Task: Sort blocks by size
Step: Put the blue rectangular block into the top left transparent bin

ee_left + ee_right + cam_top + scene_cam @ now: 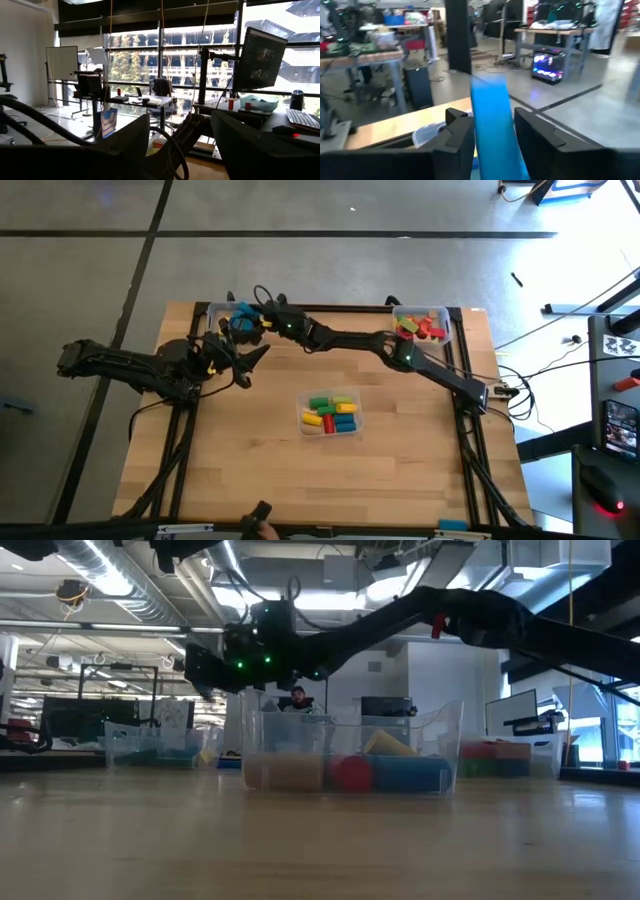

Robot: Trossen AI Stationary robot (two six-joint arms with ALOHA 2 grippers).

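I see the small painted wooden blocks in three groups in the high view: green, yellow, red and blue stubs (pixel 331 415) heaped at the middle of the frame, red, orange and green pieces (pixel 421 326) at the upper right, and blue and yellow pieces (pixel 243 321) at the upper left. In the right wrist view, one long blue bar (pixel 492 127) stands nearly upright at the frame's lower centre.

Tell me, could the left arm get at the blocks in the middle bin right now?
Probably yes. The left gripper waits open and empty, and bare table lies between it and the middle bin; the right gripper, holding a blue block, is elsewhere.
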